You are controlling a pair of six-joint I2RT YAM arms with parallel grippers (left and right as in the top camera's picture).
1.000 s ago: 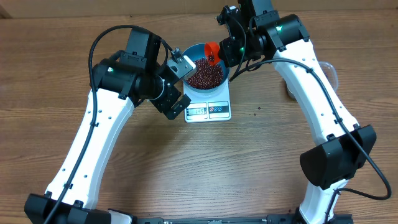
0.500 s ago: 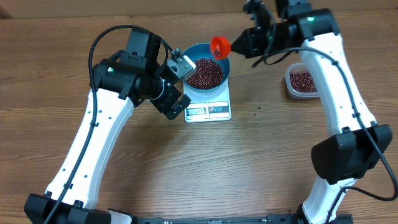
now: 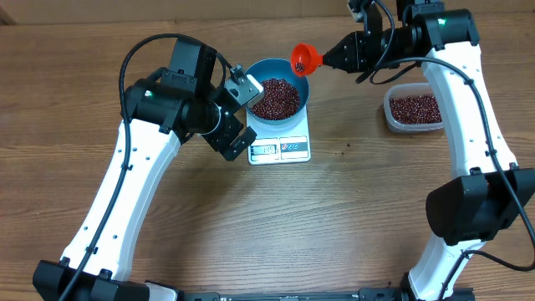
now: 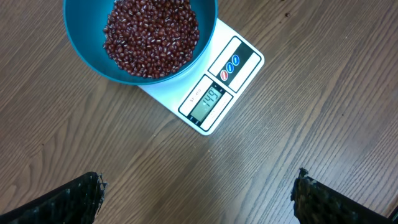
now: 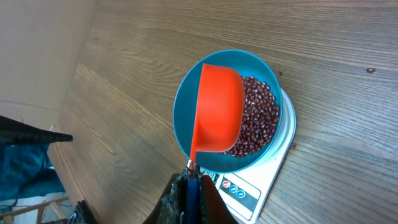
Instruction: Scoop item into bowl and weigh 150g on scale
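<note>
Nearest me, the brown wooden surface (image 3: 334,217) carries the flat white rectangular kitchen scale (image 4: 239,59). Its display faces me and reads 149. My left claw (image 3: 241,115) hangs at the scale's 9 o'clock, spread wide with nothing between its fingers.

The round deep blue bowl (image 4: 84,46) sits on the scale's far half, at 12 o'clock from the display. The heap of small dark red-brown beans (image 4: 152,31) lies inside it.

At 3 o'clock from the bowl, well apart, stands the clear rounded-rectangular plastic tub (image 3: 389,113) with more beans in it.

Farthest out, the small red plastic scoop (image 3: 305,59) hangs over the bowl's rim at 1 o'clock. My right claw (image 3: 336,57) is pressed together on its handle.
</note>
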